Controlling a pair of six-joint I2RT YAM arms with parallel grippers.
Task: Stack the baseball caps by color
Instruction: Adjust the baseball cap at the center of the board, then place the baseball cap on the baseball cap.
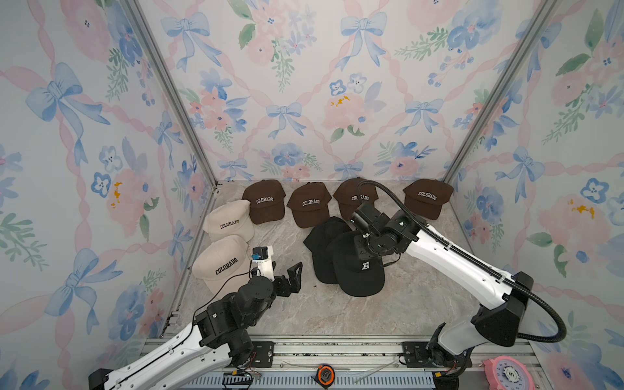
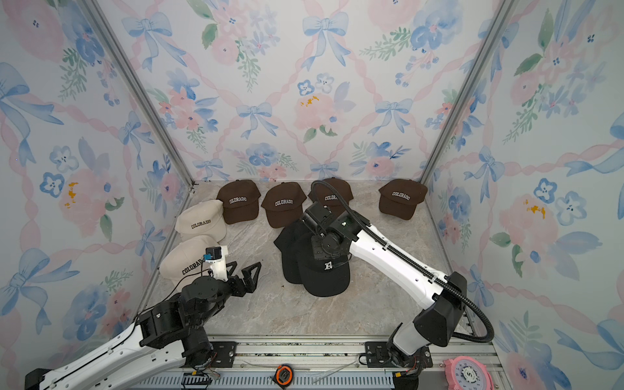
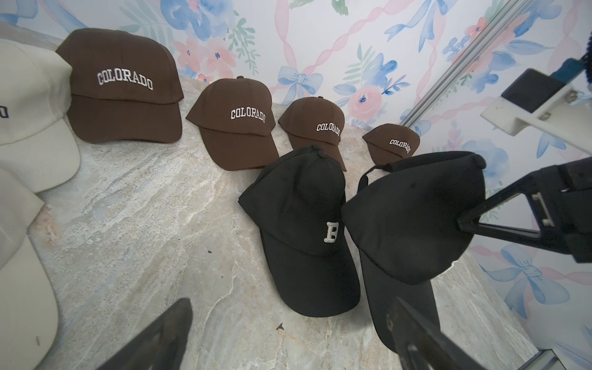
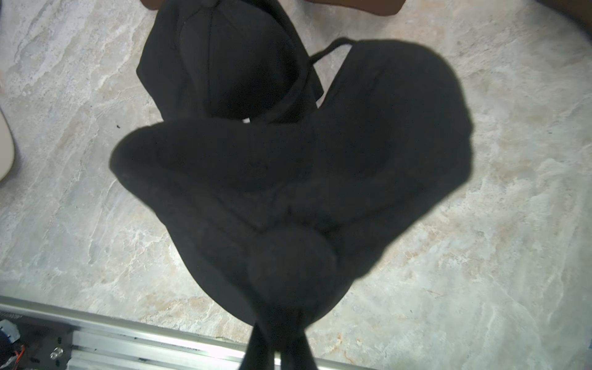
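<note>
The right claw (image 4: 282, 349) is pinching the crown of a black cap (image 4: 288, 166), hanging it beside another black cap (image 3: 301, 230) on the surface (image 1: 270, 314). Centring crown over crown before releasing should help. The left claw (image 1: 287, 277) is idling wide apart.

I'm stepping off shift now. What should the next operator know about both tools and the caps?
Right tool: shut on a black cap, lifted beside the other black cap.
Left tool: open, empty, hanging near the front cream cap.
Caps: four brown caps lie singly along the back; two cream caps overlap at the robot's left.
Done: black caps partly gathered.
Left: finish black, stack brown, square up cream.
</note>
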